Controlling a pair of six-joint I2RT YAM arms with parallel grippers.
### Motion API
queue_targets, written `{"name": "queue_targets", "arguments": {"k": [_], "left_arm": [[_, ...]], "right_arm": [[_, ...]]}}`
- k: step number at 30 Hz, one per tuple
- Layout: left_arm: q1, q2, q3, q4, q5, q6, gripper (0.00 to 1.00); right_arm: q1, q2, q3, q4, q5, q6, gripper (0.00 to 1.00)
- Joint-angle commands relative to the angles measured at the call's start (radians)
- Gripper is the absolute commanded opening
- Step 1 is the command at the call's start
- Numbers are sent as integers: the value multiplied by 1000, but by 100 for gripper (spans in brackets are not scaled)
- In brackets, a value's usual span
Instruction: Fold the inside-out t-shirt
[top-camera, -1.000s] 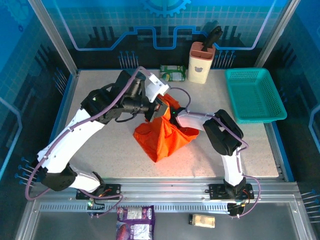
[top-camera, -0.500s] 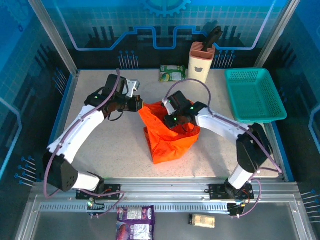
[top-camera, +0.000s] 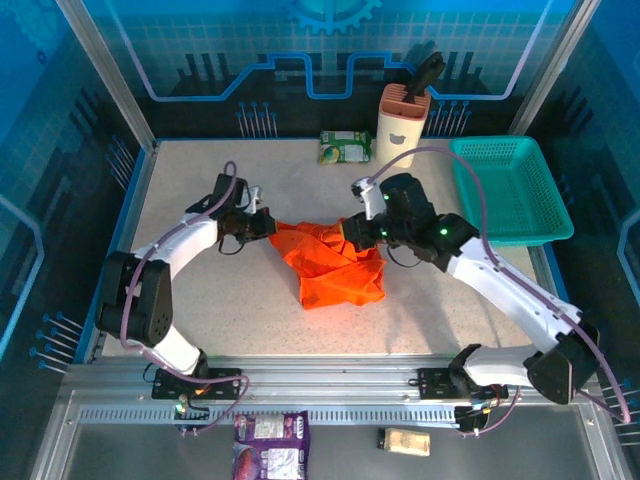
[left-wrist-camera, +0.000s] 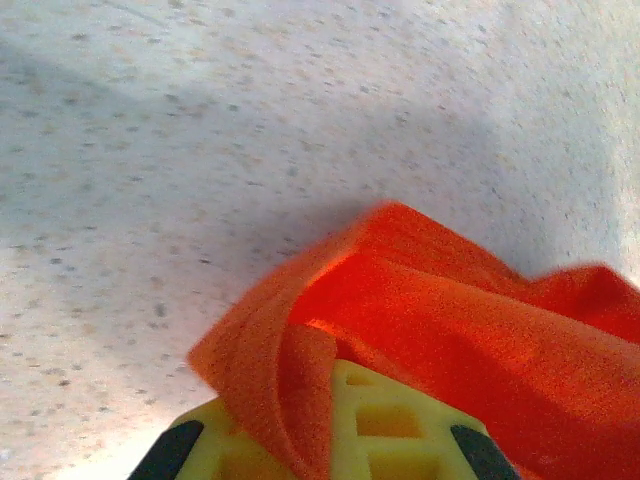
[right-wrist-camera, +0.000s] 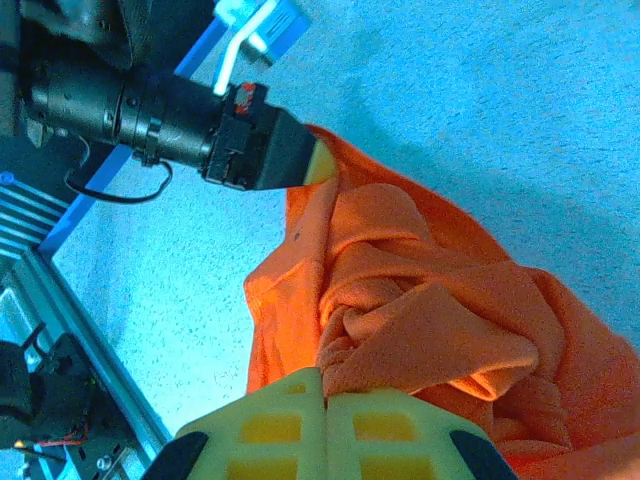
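Centrally, the crumpled orange t-shirt (top-camera: 335, 268) is held up over the worktop (top-camera: 225, 305) between both arms; left fingers (left-wrist-camera: 400, 432) pinch its left edge, right fingers (right-wrist-camera: 265, 430) clamp its bunched upper folds.

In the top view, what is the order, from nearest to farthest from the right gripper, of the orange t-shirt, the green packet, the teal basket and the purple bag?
1. orange t-shirt, touching the right gripper, mid-table.
2. green packet, at the far edge.
3. teal basket, at the far right.
4. purple bag, below the table's near edge.
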Motion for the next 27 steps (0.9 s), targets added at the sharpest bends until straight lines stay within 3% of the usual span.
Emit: {"name": "queue_targets", "arguments": {"k": [1,7,12,20,22,27], "left_arm": [[91,-36,-69,108,61,-96,0],[306,-90,-189,232,146,-229,0],[440,-124,-223,232,147,-253,0],[448,-64,-163,217,160,-242,0],[447,-44,-121,176,161,-207,7],[420,-38,33,-22,124,-97,31]], "right_arm": [[-49,-78,-49,24,79,64,0],[-187,-167,-203,18,180,190,0],[-311,-186,-370,19,194,254,0],[-355,-8,-405,90,55,216,0],[-354,48,-381,81,30,166,2],[-350,143,-281,5,-29,81,22]]}}
